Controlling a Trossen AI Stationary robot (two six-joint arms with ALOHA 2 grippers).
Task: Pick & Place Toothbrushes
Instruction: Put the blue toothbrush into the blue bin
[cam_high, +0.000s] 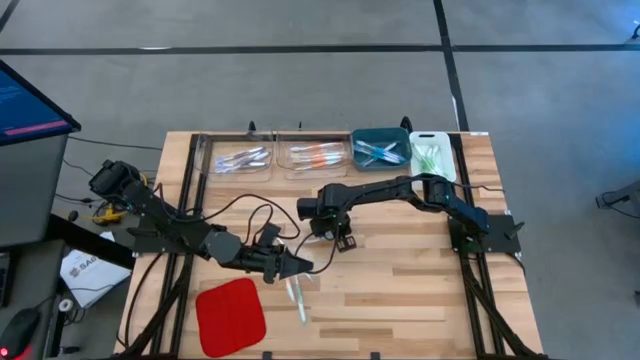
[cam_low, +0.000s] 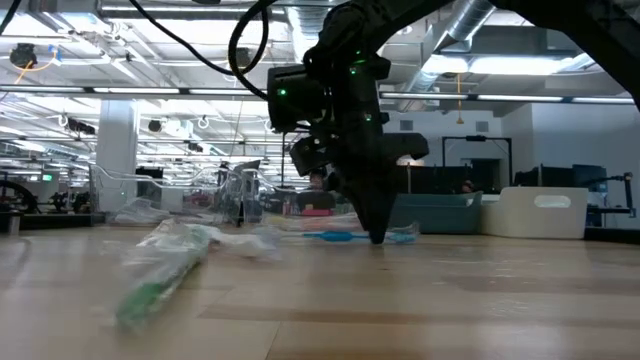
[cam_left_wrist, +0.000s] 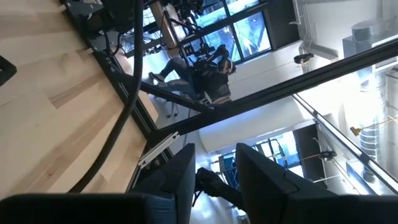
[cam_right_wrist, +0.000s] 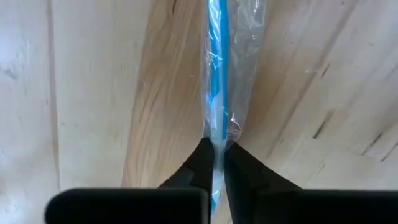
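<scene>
On the wooden table (cam_high: 420, 270), the right gripper (cam_right_wrist: 214, 163) pinches a blue toothbrush (cam_right_wrist: 217, 74) pointing straight ahead of it.

The wooden table (cam_high: 420, 290) carries four bins (cam_high: 380, 147), a red pad (cam_high: 230, 315), and loose toothbrushes (cam_high: 297, 296).

Overhead looking down, low table-level view, two wrist close-ups

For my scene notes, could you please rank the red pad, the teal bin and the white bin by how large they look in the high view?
1. Red pad, clearly the largest.
2. Teal bin.
3. White bin, narrower than the teal bin, though the right arm partly covers it, so this last ranking is less sure.
</scene>
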